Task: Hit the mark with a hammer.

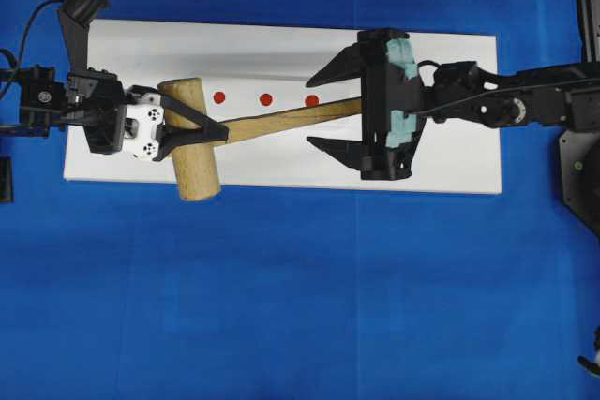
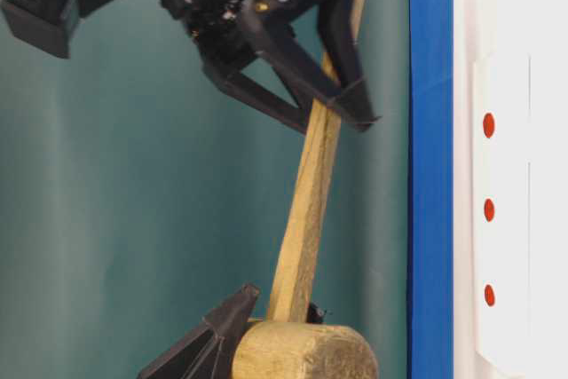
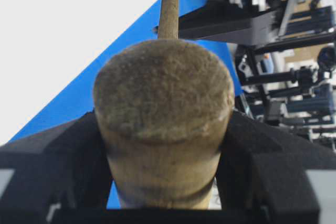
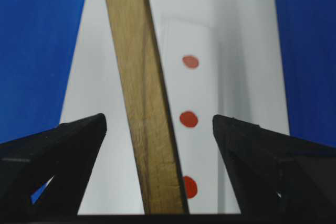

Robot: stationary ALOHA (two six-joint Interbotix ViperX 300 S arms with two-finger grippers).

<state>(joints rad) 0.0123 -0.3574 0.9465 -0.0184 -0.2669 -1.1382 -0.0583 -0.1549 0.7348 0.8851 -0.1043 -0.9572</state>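
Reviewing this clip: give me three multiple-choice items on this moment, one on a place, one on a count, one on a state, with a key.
1. Where does the left gripper hold the hammer?
A. at the head
B. at the handle's end
C. nowhere

2. How many red dots mark the white board?
A. two
B. three
C. five

3. How stands the right gripper?
A. shut on the handle
B. shut on nothing
C. open, fingers either side of the handle

Key: 1 A, the left wrist view shows the head wedged between the fingers; 2 B, three dots in a row; 3 C, the right wrist view shows gaps beside the handle.
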